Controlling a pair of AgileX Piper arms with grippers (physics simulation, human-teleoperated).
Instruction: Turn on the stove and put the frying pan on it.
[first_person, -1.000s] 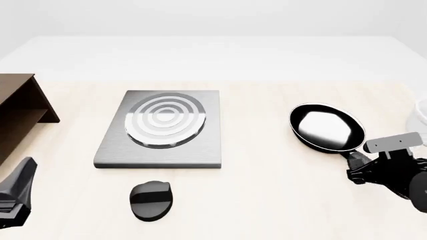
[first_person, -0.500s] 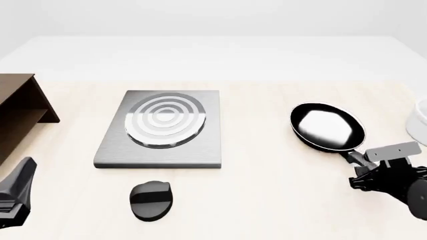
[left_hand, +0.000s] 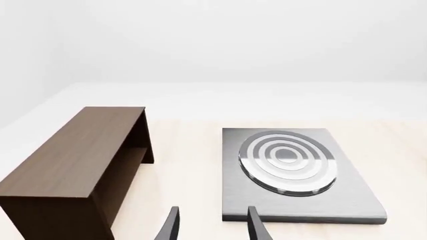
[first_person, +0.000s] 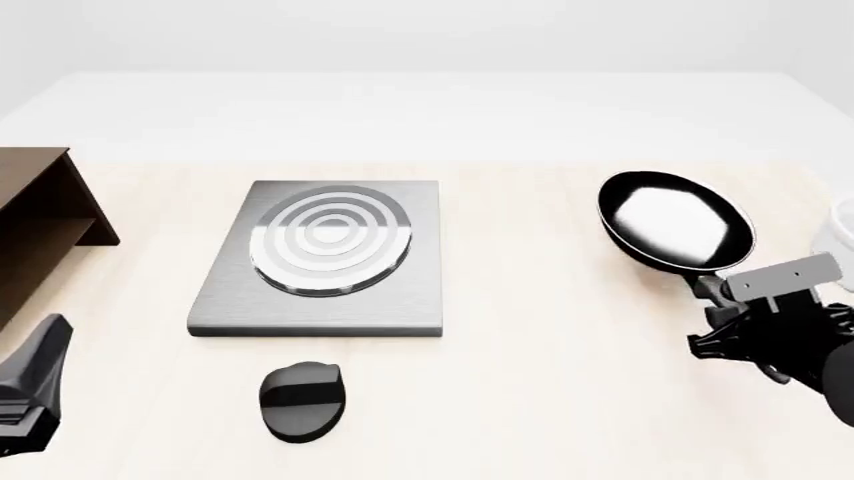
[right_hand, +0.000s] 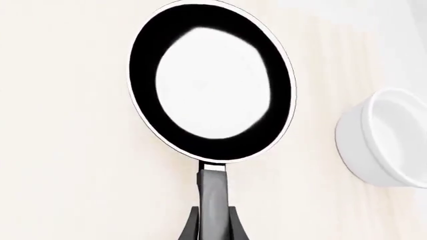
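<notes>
Change since earlier frames: the frying pan (first_person: 677, 233) now sits farther from the camera and a little more to the right than half a second ago, and its rim looks tipped, so I judge it lifted off the table. The right gripper (first_person: 717, 306) has shifted with it. The stove, the knob and the left gripper are unchanged.

Right gripper: closed on the pan's handle (right_hand: 213, 200); in the right wrist view both fingers (right_hand: 235, 226) press against the handle's sides just behind the bowl.

Left gripper (left_hand: 212, 225): fingers parted with nothing between them, parked at the near left corner of the table.

Frying pan location: right side of the table, well apart from the stove, with a white cup (right_hand: 387, 140) just beside it on the right. Glossy inside faces up.

Stove (first_person: 387, 290): grey slab at centre-left, burner (first_person: 330, 240) bare, nothing on it.

Knob (first_person: 303, 399): black oval on the table near the stove's near edge, apart from both grippers. Its setting cannot be read from these views.

Shelf (left_hand: 80, 160): brown wood, far left, not involved.

Progress: the pan is grasped and apparently airborne; that is the only part under way. No sign the stove is on.

Left to do: carry the pan leftward over the burner and set it down level; turn the knob, for which the left arm looks best placed.

Risk: a long handle held close to the bowl may let the pan tilt during the carry.
</notes>
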